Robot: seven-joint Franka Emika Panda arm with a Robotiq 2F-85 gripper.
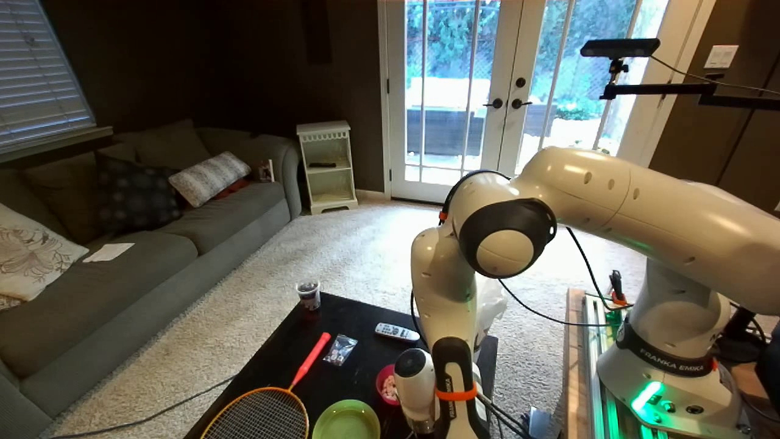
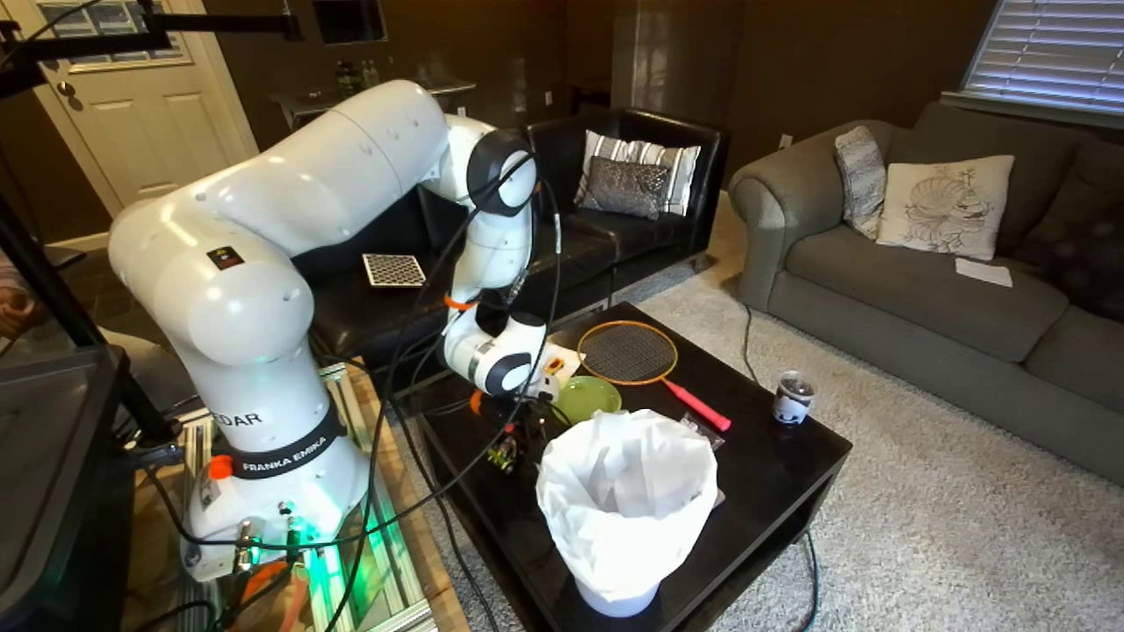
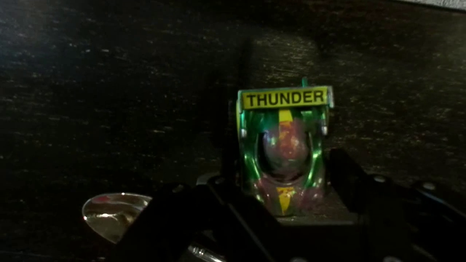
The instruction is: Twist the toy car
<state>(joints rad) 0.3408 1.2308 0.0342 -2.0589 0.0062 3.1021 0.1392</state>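
The toy car point(image 3: 284, 145) is green and translucent with a yellow "THUNDER" strip across one end and a rounded pinkish-clear top. In the wrist view it lies between the two black fingers of my gripper point(image 3: 285, 169). One finger is close along each long side of the car. The left finger blends into dark shadow, so I cannot tell whether the fingers press on it. In an exterior view the car point(image 2: 502, 458) shows as a small green spot under my gripper point(image 2: 520, 430), low at the near side of the black table. In an exterior view point(image 1: 420, 421) the arm hides it.
A metal spoon point(image 3: 113, 214) lies beside the left finger. A green plate point(image 2: 587, 399), a pink bowl point(image 1: 387, 385), a badminton racket point(image 2: 628, 353), a white-bagged bin point(image 2: 628, 500), a remote point(image 1: 397, 331) and a cup point(image 2: 793, 399) stand or lie on the table point(image 2: 764, 474).
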